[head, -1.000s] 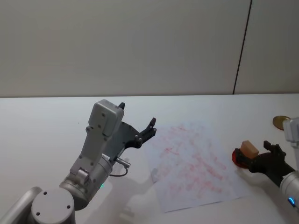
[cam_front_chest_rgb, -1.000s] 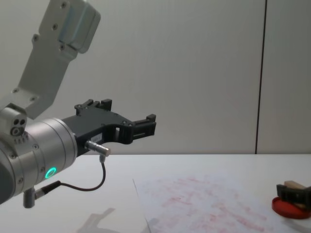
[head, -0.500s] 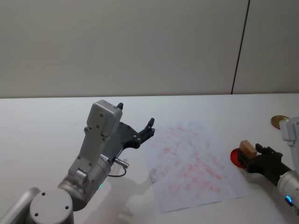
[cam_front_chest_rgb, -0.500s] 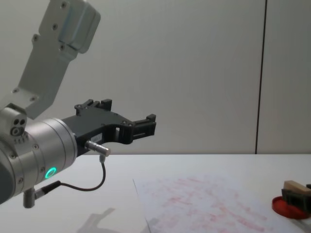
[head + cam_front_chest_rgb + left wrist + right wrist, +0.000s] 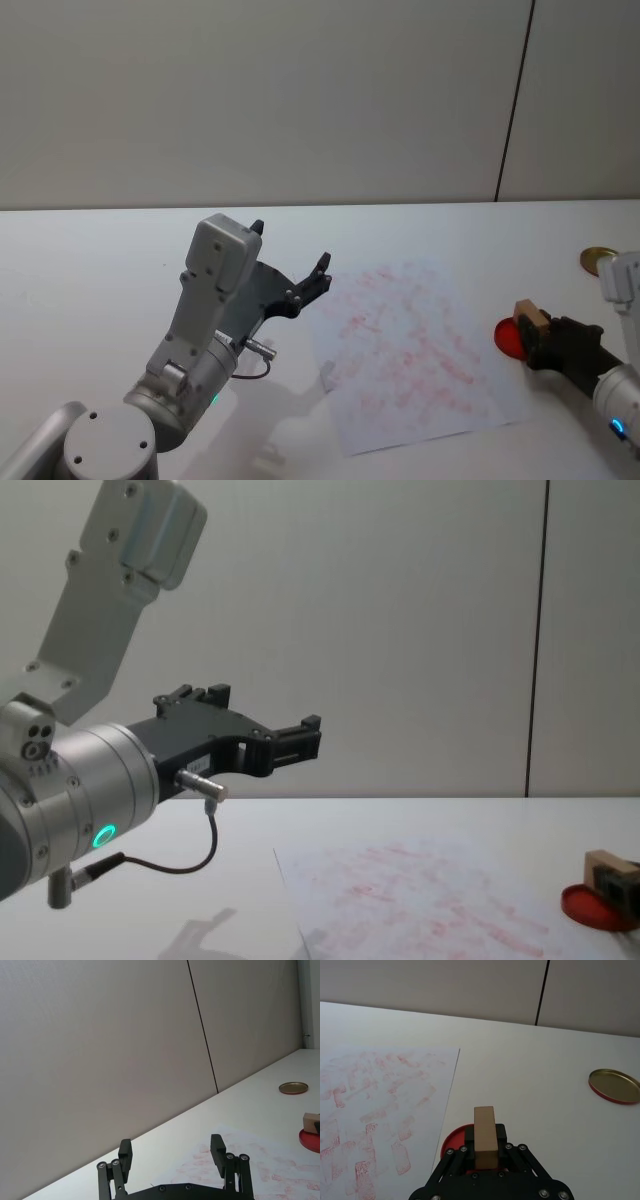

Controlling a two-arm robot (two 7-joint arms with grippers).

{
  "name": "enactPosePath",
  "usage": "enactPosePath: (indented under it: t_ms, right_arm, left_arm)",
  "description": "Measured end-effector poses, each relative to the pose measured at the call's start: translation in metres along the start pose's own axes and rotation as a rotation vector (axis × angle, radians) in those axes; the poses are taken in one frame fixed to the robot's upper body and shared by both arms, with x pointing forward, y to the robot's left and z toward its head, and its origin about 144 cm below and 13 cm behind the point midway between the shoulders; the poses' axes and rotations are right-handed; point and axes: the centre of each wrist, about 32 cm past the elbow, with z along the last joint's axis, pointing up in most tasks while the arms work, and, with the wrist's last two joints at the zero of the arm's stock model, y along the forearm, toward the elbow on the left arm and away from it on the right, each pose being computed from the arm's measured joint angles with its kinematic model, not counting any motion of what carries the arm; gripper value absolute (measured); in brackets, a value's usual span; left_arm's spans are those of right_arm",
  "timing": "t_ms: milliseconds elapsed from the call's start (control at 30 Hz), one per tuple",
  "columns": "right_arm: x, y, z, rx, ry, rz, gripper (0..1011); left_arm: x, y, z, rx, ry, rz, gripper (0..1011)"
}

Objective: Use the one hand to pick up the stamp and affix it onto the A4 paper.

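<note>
While the right gripper (image 5: pixel 547 336) is pinching the stamp (image 5: pixel 485 1132) between its black fingers, the block sits over the round red ink pad (image 5: pixel 507 337), just beside the right edge of the A4 paper (image 5: pixel 405 350). Whether its underside touches the pad cannot be told. The left gripper (image 5: pixel 171 1146) hangs in the air off the paper's left edge, its jaws spread and holding nothing.

The likeliest trouble is a tilted print. The fingers grip only the lower part of the tall, narrow block, so a push against the sheet could rock it in the jaws and leave one end of the mark faint. A weak grip could also let the stamp slip or twist on the way across to the paper.

The sheet itself looks loose on the table, with nothing holding it down. A sideways drag on landing would probably smear the ink or shove the paper, and a wet stamp face may lift the sheet as it rises.

Red marks already crowd the paper, so a new print may land on old ones and be hard to confirm.
</note>
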Motion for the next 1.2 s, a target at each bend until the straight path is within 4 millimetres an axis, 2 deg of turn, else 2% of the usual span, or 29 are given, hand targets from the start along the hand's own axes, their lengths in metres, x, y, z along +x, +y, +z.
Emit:
enactPosePath:
  t_ms: [467, 867, 1200]
  right_arm:
    - [-0.008, -0.002, 0.006, 0.086, -0.065, 0.040, 221]
    - [-0.029, -0.008, 0.016, 0.126, -0.087, 0.168, 220]
    - [-0.044, -0.015, 0.013, 0.103, -0.082, 0.247, 221]
  left_arm:
    - [0.000, 0.000, 0.000, 0.000, 0.000, 0.000, 993]
    - [0.000, 0.000, 0.000, 0.000, 0.000, 0.000, 993]
    - [0.000, 0.000, 0.000, 0.000, 0.000, 0.000, 993]
